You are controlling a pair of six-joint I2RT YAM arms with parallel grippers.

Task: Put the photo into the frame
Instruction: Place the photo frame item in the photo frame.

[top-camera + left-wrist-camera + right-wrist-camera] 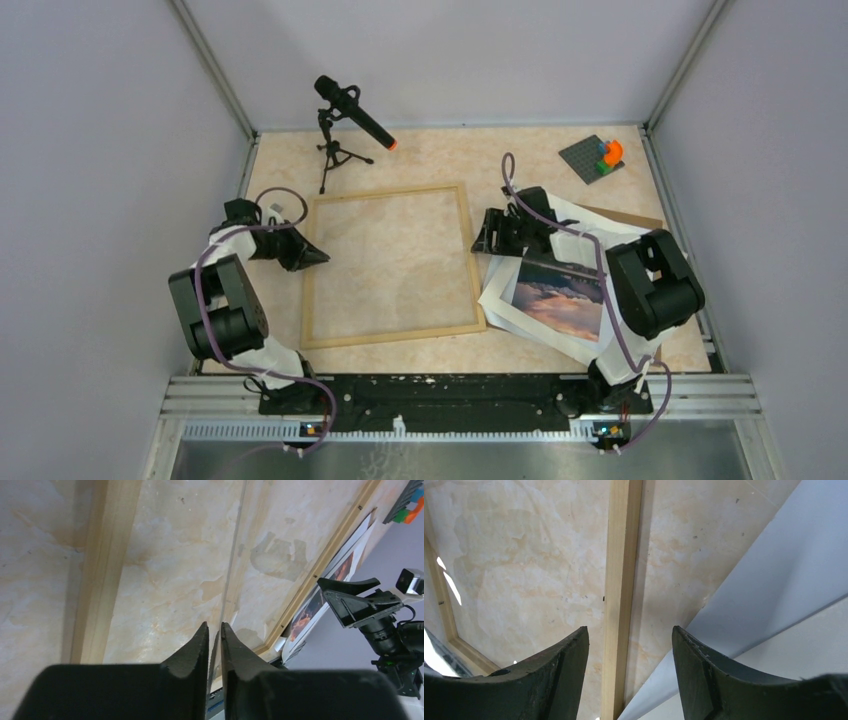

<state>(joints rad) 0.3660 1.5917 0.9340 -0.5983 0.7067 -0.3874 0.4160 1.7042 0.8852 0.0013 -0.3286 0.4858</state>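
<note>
Photo, white paper sheet printed with sunset landscape [560, 298], lies right of thin light-wood rectangular frame [388, 192], under right arm. Should handle light, floppy, crease-prone: pinch free corner, slide flat. Right gripper [630, 632] open above frame rail; left gripper [215, 626] nearly closed, possibly empty.

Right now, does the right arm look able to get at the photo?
Probably yes: the photo lies uncovered beside the frame, and the right end effector hangs open just past its far corner, over the frame's right strip.
</note>
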